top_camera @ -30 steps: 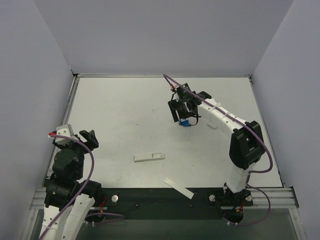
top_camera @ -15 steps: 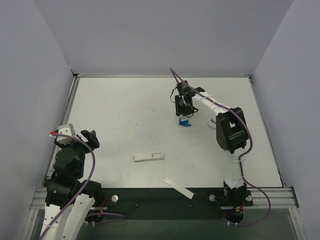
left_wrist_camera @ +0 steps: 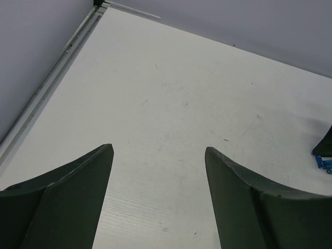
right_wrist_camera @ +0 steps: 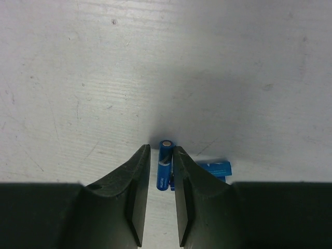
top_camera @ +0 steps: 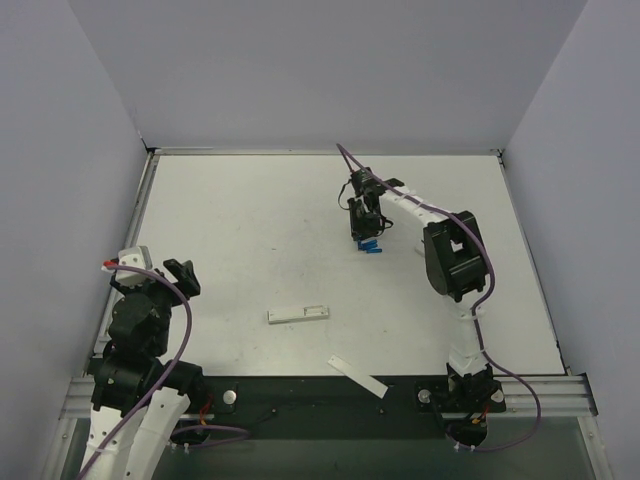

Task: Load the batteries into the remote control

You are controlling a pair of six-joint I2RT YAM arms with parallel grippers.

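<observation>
The remote control (top_camera: 298, 314) is a slim white bar lying flat at the table's middle front. Several bright blue batteries (top_camera: 371, 246) lie in a small heap at the back middle. My right gripper (top_camera: 364, 233) points down onto the heap. In the right wrist view its jaws (right_wrist_camera: 161, 147) stand narrowly apart around one battery (right_wrist_camera: 164, 168) that lies on the table, close against the right finger, with a slit of table showing on the left. More batteries (right_wrist_camera: 215, 167) lie just right of it. My left gripper (top_camera: 185, 273) is open and empty (left_wrist_camera: 158, 148) at the far left.
A thin white strip (top_camera: 357, 375) lies over the table's front edge, near the black rail. Grey walls stand on three sides. The heap of batteries (left_wrist_camera: 323, 161) shows at the right edge of the left wrist view.
My right arm has folded up and drawn in; its gripper came down from above the batteries onto them. The left arm has barely moved.
</observation>
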